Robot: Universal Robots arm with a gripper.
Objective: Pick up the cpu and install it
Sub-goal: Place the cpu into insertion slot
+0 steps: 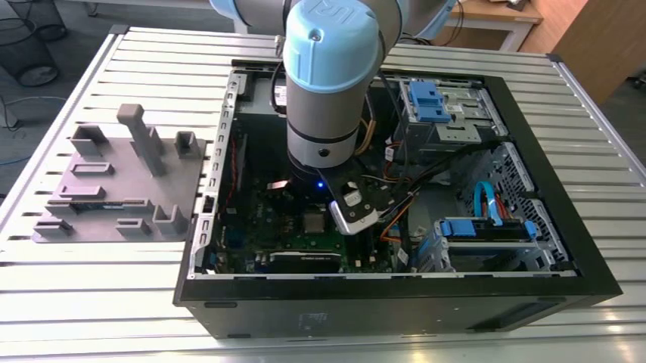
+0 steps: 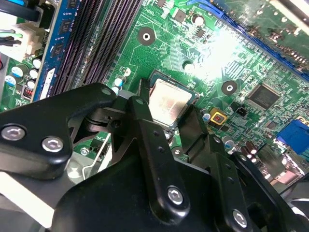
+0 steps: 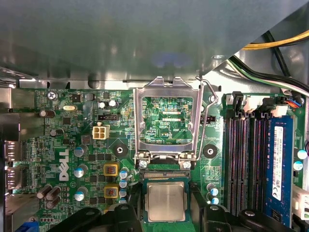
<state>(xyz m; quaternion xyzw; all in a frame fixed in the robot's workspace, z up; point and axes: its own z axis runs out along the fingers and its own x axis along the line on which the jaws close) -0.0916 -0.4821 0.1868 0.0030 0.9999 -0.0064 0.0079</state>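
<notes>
1. Exterior view first: the arm (image 1: 323, 83) reaches straight down into an open computer case (image 1: 404, 310), which lies on its side on a slatted metal bench (image 1: 181, 45). A grey moulded fixture plate (image 1: 111, 189) sits on the bench just beside the case, at the exterior view's left.
2. Both wrist views show the hand (image 3: 166, 215) hanging low over the green motherboard (image 3: 125, 130), right at the socket area.
3. The cpu (image 3: 165, 201) is held flat just over the socket with its shiny silver-grey top facing up. A thin teal rim frames it all the way round, but it looks held rather than seated.
4. The black fingers (image 3: 126, 215) stand apart, one on each side of the cpu. In the first wrist view a sliver of that rim shows between each finger and the chip, so I'd say the cpu is clamped by its rim.
5. The socket's metal hold-down frame (image 3: 166, 118) is flipped up and open just beside the cpu, and you can see bare board through its window. Its wire lever (image 3: 208, 96) runs along one side of the frame.
6. The dark memory slots (image 3: 244, 159) run alongside the socket, close by. A blue memory stick (image 3: 280, 164) stands in the slot farthest from the socket.
7. A yellow cable (image 3: 280, 42) crosses the case wall above the board, well apart from the cpu.
</notes>
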